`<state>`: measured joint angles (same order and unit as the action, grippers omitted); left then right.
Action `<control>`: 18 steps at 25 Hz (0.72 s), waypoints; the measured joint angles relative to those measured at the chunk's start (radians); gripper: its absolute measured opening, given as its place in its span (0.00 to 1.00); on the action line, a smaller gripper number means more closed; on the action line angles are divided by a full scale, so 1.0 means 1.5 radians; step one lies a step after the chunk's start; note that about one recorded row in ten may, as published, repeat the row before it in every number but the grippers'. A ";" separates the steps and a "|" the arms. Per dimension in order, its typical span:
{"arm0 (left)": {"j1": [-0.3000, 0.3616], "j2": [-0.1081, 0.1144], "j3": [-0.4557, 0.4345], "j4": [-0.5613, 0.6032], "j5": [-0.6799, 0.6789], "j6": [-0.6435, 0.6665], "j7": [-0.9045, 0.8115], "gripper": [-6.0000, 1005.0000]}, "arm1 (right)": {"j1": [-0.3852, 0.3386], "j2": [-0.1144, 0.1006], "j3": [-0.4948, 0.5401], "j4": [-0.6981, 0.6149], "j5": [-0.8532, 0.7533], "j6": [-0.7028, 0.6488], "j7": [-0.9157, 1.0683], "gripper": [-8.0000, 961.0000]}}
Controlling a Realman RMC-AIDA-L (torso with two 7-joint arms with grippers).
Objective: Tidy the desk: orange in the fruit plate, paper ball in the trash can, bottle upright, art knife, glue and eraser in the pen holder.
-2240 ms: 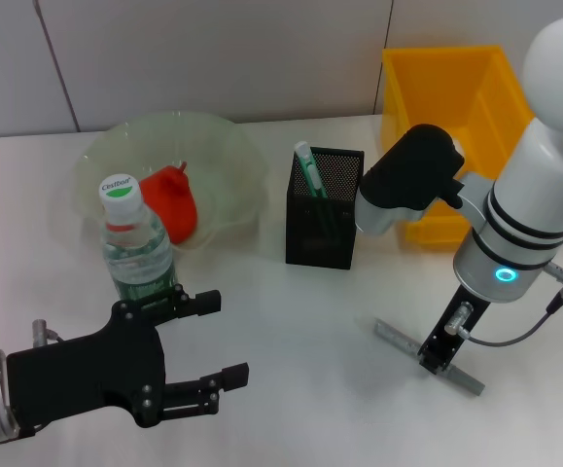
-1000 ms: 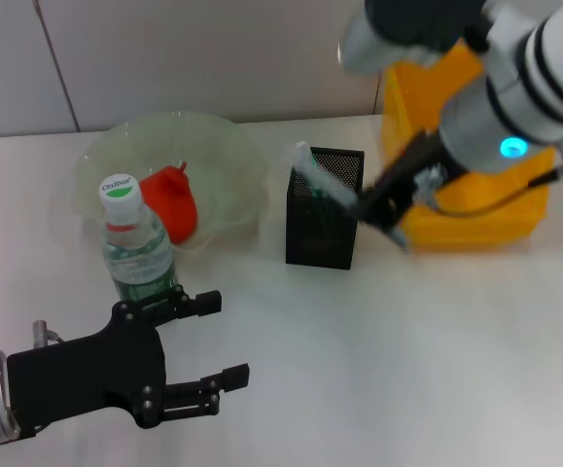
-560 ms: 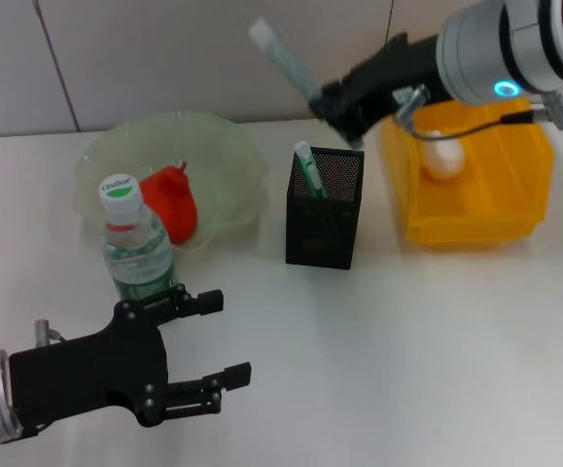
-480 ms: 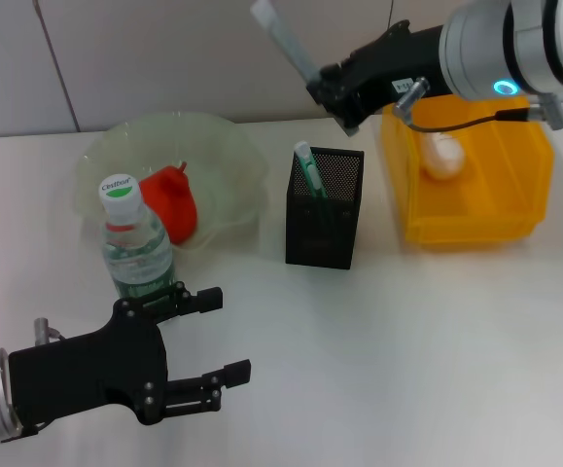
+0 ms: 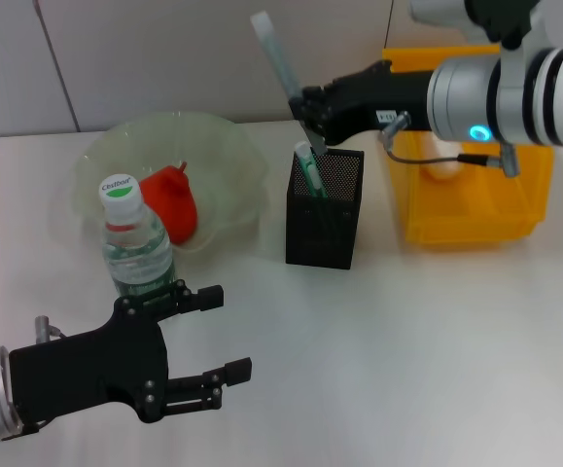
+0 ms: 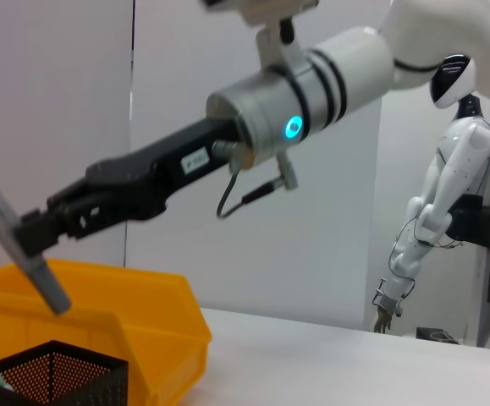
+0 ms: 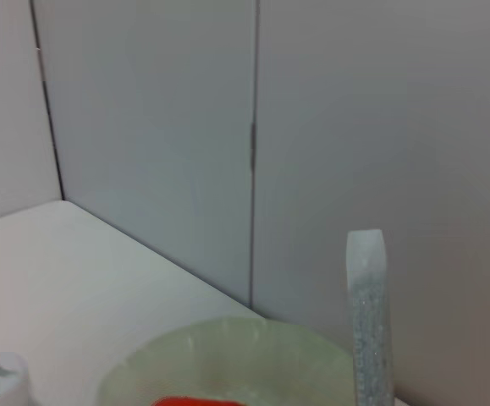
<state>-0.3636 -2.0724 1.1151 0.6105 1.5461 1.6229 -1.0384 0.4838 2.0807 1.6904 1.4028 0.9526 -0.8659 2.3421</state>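
Art knife [image 5: 286, 66], a long grey strip, is sitting pinched in the right gripper [image 5: 309, 105], whose fingers are closing tight on its lower part; its upper end is slanting up and away from the fingertips, and its lower tip is hanging just below them, right over the open mouth of the pen holder [image 5: 324, 208]; a green-and-white stick is already standing inside that black mesh cup, directly beneath the fingers; the trash can [image 5: 475, 204] is lying behind the right forearm, with the paper ball [image 5: 443, 167] resting in it; well apart from those fingers, the orange [image 5: 171, 202] is sitting in the fruit plate [image 5: 225, 146] and the bottle [image 5: 135, 243] is standing upright; the left gripper [image 5: 198, 336] is hovering low just beside the bottle, its fingers spreading wide around nothing.
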 joint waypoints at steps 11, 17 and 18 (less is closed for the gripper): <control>-0.001 -0.001 0.000 -0.001 -0.001 -0.002 0.000 0.83 | 0.001 -0.001 0.002 -0.074 0.005 0.034 -0.033 0.14; -0.006 -0.001 0.000 -0.015 -0.002 -0.002 0.000 0.83 | 0.009 0.002 -0.005 -0.118 0.008 0.059 -0.058 0.14; -0.006 -0.001 0.000 -0.015 -0.002 -0.002 0.000 0.83 | 0.010 0.002 -0.007 -0.122 0.009 0.060 -0.058 0.14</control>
<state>-0.3733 -2.0740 1.1152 0.5873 1.5435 1.6200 -1.0385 0.4991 2.0840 1.6803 1.2205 0.9666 -0.7757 2.2550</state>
